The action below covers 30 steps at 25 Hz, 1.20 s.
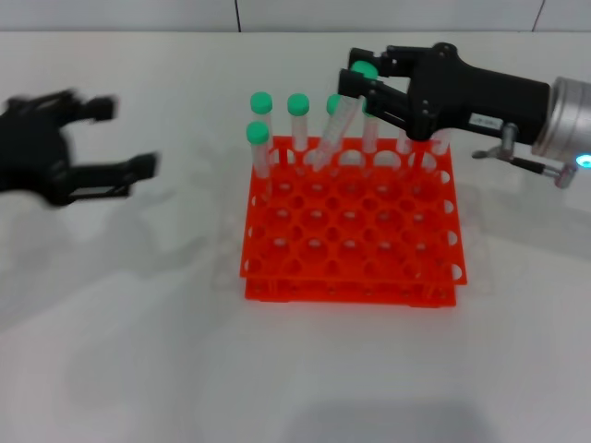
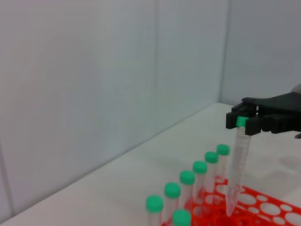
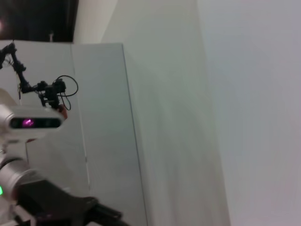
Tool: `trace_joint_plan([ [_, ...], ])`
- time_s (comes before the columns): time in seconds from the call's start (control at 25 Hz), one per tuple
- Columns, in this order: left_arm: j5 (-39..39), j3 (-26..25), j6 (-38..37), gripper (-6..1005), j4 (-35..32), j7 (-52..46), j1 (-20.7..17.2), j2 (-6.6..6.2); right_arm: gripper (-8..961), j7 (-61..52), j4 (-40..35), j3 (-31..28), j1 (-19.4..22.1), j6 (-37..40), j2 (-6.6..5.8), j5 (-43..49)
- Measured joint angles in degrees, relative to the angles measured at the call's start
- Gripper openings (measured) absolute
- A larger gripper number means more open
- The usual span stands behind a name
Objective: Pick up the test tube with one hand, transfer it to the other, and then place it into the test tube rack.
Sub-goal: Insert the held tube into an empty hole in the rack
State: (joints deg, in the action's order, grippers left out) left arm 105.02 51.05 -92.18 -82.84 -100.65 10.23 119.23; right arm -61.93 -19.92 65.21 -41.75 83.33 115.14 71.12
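My right gripper (image 1: 356,81), black with a small white label, is shut on the green cap of a clear test tube (image 1: 338,127). The tube hangs tilted, its rounded tip at the back row of the orange-red test tube rack (image 1: 351,251). I cannot tell whether the tip is inside a hole. The left wrist view shows the same gripper (image 2: 244,122), tube (image 2: 238,169) and rack (image 2: 265,207). My left gripper (image 1: 126,138), black and unlabelled, is open and empty over the table, well left of the rack.
Several other green-capped tubes (image 1: 297,107) stand upright in the rack's back rows, close beside the held tube; they also show in the left wrist view (image 2: 187,178). The rack's front rows are empty holes. A white wall runs behind the table.
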Motion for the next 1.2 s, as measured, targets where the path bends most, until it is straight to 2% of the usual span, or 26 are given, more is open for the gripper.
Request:
trace_joint_plan([
  [0.04, -1.2, -2.2, -1.0, 882, 1.3, 3.1, -2.5, 0.05, 261, -0.1, 0.0, 0.1, -0.5, -0.3, 0.03, 0.2],
  [0.24, -2.2, -7.5, -4.3, 882, 8.3, 11.9, -5.0, -0.01, 261, 0.2, 0.0, 0.9, -2.8, -1.9, 0.27, 0.5],
  [0.4, -0.5, -11.3, -5.5, 882, 15.0, 15.7, -3.8, -0.73, 262, 0.1, 0.0, 2.7, -4.8, -4.0, 0.43, 0.6],
  [0.56, 2.0, -12.3, -5.5, 882, 18.3, 17.2, -2.1, -1.26, 262, -0.2, 0.2, 5.7, -7.2, -7.7, 0.86, 0.4],
  [0.76, 4.0, -12.4, -4.9, 882, 19.9, 17.7, -0.4, -1.39, 263, -0.9, 0.6, 8.1, -8.8, -12.3, 1.05, -0.2],
  [1.2, 5.6, -12.5, -3.5, 882, 20.9, 17.5, 2.1, -1.54, 264, -1.6, 0.7, 9.6, -7.9, -14.2, 0.96, -0.4],
])
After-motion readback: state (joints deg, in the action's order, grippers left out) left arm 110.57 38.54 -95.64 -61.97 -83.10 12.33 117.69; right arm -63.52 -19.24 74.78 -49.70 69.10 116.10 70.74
